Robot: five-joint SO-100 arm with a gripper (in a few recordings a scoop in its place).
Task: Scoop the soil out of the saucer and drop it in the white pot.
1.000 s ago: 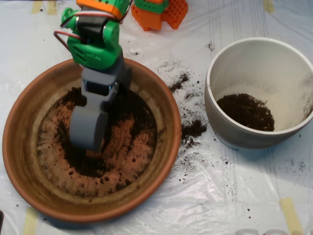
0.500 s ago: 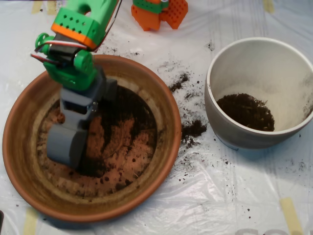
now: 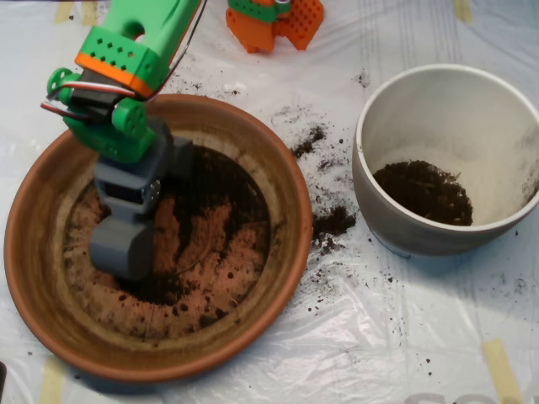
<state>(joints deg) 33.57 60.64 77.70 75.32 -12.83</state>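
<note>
Overhead view: one hand (image 3: 120, 252), grip state unclear, over soil (image 3: 210, 189) in one saucer (image 3: 282, 177); one white pot (image 3: 404, 227).

saucer (image 3: 50, 278) left, white pot (image 3: 396, 215) right, soil (image 3: 210, 198) in both

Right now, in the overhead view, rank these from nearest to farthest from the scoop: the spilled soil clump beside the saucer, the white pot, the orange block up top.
From the scoop:
1. Spilled soil clump, right of the saucer.
2. Orange block, top centre.
3. White pot, far right.
</note>
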